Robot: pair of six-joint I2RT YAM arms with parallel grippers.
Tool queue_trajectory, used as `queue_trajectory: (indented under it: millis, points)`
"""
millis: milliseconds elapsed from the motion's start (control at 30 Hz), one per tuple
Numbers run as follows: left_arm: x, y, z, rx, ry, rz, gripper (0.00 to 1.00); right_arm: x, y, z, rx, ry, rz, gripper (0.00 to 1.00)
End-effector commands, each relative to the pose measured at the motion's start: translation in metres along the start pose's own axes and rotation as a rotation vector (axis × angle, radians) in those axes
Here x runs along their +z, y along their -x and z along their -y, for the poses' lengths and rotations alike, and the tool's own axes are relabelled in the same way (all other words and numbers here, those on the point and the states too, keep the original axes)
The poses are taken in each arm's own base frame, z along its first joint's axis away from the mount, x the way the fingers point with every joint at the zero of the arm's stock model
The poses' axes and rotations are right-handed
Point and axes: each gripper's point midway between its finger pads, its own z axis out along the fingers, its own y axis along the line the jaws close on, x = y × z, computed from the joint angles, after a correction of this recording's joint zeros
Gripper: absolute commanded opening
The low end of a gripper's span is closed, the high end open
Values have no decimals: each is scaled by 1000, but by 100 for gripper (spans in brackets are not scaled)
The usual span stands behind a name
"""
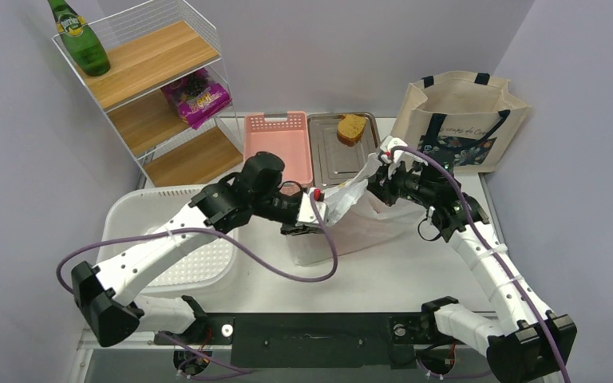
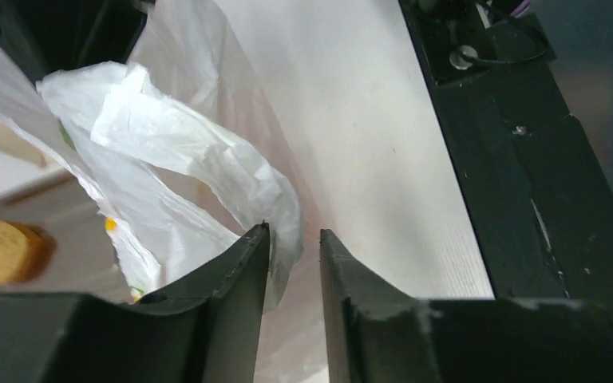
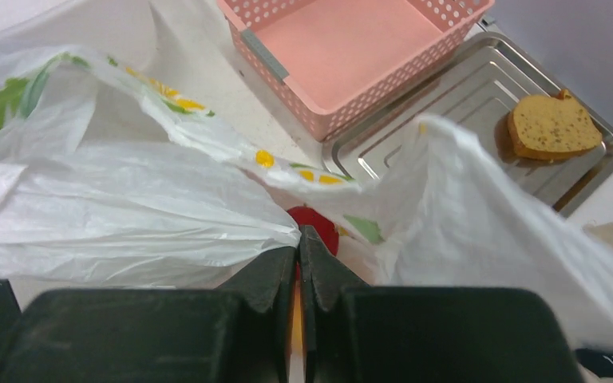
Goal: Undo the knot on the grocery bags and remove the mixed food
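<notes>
Centrally, plastic bag (image 1: 351,227) lies between both arms. Right gripper (image 3: 298,239) clamped on its film; red food item (image 3: 319,227) just past tips, inside bag. Left gripper (image 2: 295,235): jaws narrowly apart, bag fold between. Farther back right, canvas tote (image 1: 459,120) upright.

The thin translucent whitish plastic bag with green and orange prints (image 3: 128,199) is hiding most of its contents; just beyond the right fingers (image 3: 267,275) only a sliver of something red and round (image 3: 315,227) is showing. Left of the left fingers (image 2: 231,303), a blurred tan slice (image 2: 0,251) is running off the picture's edge.
</notes>
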Motion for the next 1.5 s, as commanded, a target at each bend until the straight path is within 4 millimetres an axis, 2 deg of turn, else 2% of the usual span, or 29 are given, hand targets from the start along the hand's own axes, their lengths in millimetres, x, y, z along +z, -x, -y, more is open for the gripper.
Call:
queue_trajectory:
  millis: [0, 100, 200, 267, 433, 533, 567, 633, 700, 733, 767, 800, 833, 867, 900, 967, 1000, 1033, 1067, 1100, 1133, 1167, 1200, 1267, 1333, 1367, 1467]
  points:
    - [-22, 3, -24, -26, 6, -52, 38, -17, 2, 3, -112, -36, -15, 0]
    - [-52, 0, -42, -29, 46, -53, 48, -31, -1, -12, -174, -8, -20, 0]
    - [-68, -5, -51, 11, 64, -84, 50, -39, -16, -25, -186, 16, -52, 0]
    - [-72, -6, -57, 29, 59, -93, 51, -40, -25, -31, -198, 33, -78, 0]
    - [-62, -13, -81, 50, 50, -111, 53, -38, -36, -50, -242, 72, -118, 0]
    - [-51, -9, -102, 4, 83, -69, 56, -37, -41, -63, -274, 106, -134, 0]
    - [-49, -5, -103, 12, 74, -57, 59, -36, -42, -64, -274, 105, -139, 0]
    - [-36, -9, -92, 30, 2, -60, 61, -36, -42, -66, -273, 108, -141, 0]
    - [-24, -23, -68, 59, -100, -96, 62, -37, -44, -66, -276, 107, -149, 0]
    - [-21, -32, -57, 70, -141, -122, 60, -38, -44, -66, -281, 106, -153, 0]
    - [-16, -42, -46, 55, -175, -141, 46, -40, -47, -67, -288, 113, -167, 0]
    - [-16, -48, -44, 59, -174, -160, 23, -43, -46, -68, -301, 117, -170, 0]
    - [-15, -61, -41, 42, -176, -180, 11, -46, -52, -71, -292, 132, -195, 0]
    - [-22, -67, -46, 44, -148, -196, 1, -49, -52, -74, -295, 142, -196, 0]
    - [-23, -77, -44, 40, -146, -192, 0, -53, -56, -77, -282, 153, -212, 0]
    - [-36, -71, -47, 128, -70, -157, 0, -55, -52, -78, -248, 146, -219, 16]
    - [-32, -84, -37, 118, -73, -158, 0, -56, -42, -76, -229, 127, -205, 41]
    - [-36, -63, -47, 224, 5, -106, 0, -54, -41, -68, -213, 95, -224, 50]
    - [-30, -69, -47, 270, 33, -87, 0, -53, -29, -62, -201, 63, -209, 62]
    - [-30, -61, -41, 337, 50, -77, 0, -49, -31, -49, -185, 21, -239, 64]
    - [-26, -70, -34, 360, 40, -84, 0, -49, -22, -41, -187, -5, -233, 66]
    - [-24, -68, -28, 429, 23, -89, 0, -46, -26, -27, -163, -35, -261, 67]
    - [-23, -76, -17, 423, -15, -107, 0, -50, -21, -12, -158, -78, -257, 68]
    - [-20, -82, -7, 433, -66, -131, 0, -47, -24, 9, -159, -116, -291, 72]
    - [-18, -85, -5, 431, -82, -146, 0, -43, -36, 31, -194, -170, -365, 76]
    - [-16, -86, -5, 432, -85, -148, 1, -41, -40, 37, -219, -180, -384, 84]
    - [-14, -87, -7, 465, -83, -159, 3, -35, -54, 62, -240, -269, -448, 88]
